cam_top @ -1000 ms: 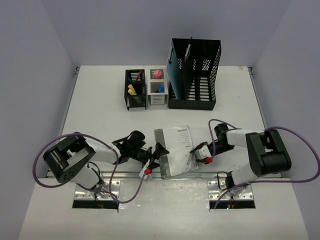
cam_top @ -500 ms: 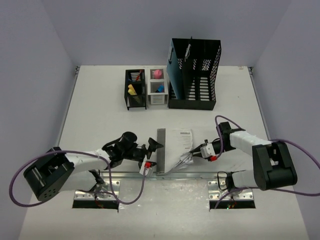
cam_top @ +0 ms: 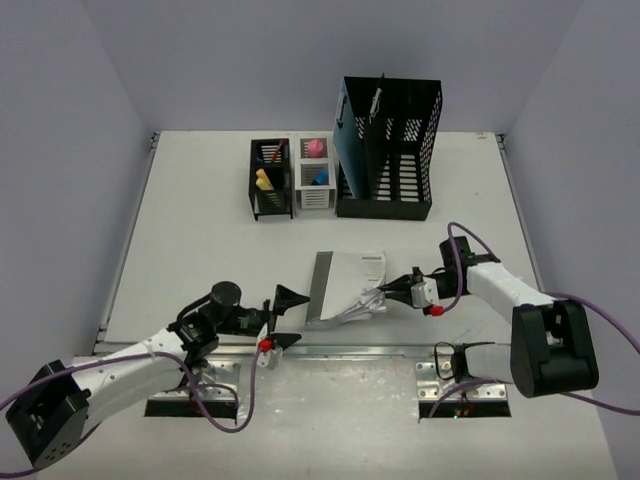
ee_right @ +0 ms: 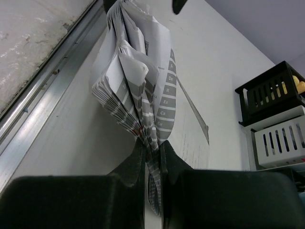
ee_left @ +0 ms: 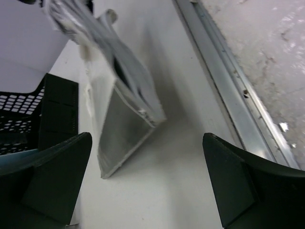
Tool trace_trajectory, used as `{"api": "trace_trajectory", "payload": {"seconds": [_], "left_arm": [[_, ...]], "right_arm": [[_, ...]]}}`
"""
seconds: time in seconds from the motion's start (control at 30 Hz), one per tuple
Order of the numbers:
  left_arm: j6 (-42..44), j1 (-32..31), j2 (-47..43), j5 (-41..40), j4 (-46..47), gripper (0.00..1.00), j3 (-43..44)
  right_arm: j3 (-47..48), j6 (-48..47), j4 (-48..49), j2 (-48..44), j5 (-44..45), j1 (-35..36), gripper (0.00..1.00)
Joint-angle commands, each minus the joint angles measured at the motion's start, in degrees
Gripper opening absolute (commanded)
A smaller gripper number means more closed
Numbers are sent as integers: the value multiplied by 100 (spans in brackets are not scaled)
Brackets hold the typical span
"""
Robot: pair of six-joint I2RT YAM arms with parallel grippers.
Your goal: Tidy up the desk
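desk [cam_top: 200, 250] | booklet [cam_top: 345, 282] near rail [cam_top: 350, 350] edge | right gripper [cam_top: 386, 293] pinches its pages | left gripper [cam_top: 292, 318] spread wide, empty

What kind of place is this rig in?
Probably a lab robot cell staged as an office: white desk boxed by lilac walls, mesh file holder and pen caddies at the back, booklet in the right gripper.

Robotics lab test cell, dressed as an office desk.
White desk [cam_top: 200, 230] boxed in by plain pale lilac walls [cam_top: 60, 150]; metal rail [cam_top: 350, 350] and mounting plates [cam_top: 495, 405] along the near edge; left arm [cam_top: 120, 365] and right arm [cam_top: 500, 285] bolted there. Office props at the back and centre: black mesh file rack [cam_top: 390, 150], black pen holder [cam_top: 271, 180], white pen holder [cam_top: 314, 175], printed booklet [cam_top: 350, 285].
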Motion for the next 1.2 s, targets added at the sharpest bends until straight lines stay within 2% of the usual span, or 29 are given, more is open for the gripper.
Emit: {"api": "trace_trajectory", "payload": {"seconds": [0.0,0.13,0.17,0.37,0.53,0.67,0.83,0.87,1.03,1.07,1.13,1.17], "left_arm": [[655,-19,178,610,-75,100,-150],[489,-19,837,602,399,100,69],[306,-19,978,541,757,100,113],[-801,-80,2146,40,2472,100,579],[-1207,-185,2412,-365,3501,99,694],[-1585,-335,2342,-479,3784,96,886],[-1814,-625,2157,-445,3425,76,1177],[-1884,-660,2157,-453,3302,67,1351],[-2594,-862,2516,-969,2116,47,2239],[-2736,-880,2596,-1059,1871,40,2641],[-3000,-924,2859,-1314,1150,31,3248],[-3062,-933,2930,-1358,869,21,3417]], "right_arm": [[341,-1713,49,-127,-765,-40,1],[446,-1783,-39,-153,-826,-66,1],[464,-1844,-152,-162,-835,-66,1],[692,-3011,-1189,-22,-923,-66,1],[807,-3444,-1594,110,-958,-66,1],[851,-3479,-1612,198,-976,-66,1],[974,-3453,-1665,277,-1037,-66,1],[1000,-3462,-1665,286,-1063,-66,1],[1105,-3479,-1718,286,-1081,-75,1],[1140,-3479,-1718,277,-1081,-66,1],[1176,-3479,-1753,260,-1081,-66,1],[1211,-3479,-1762,260,-1073,-66,1]]}}
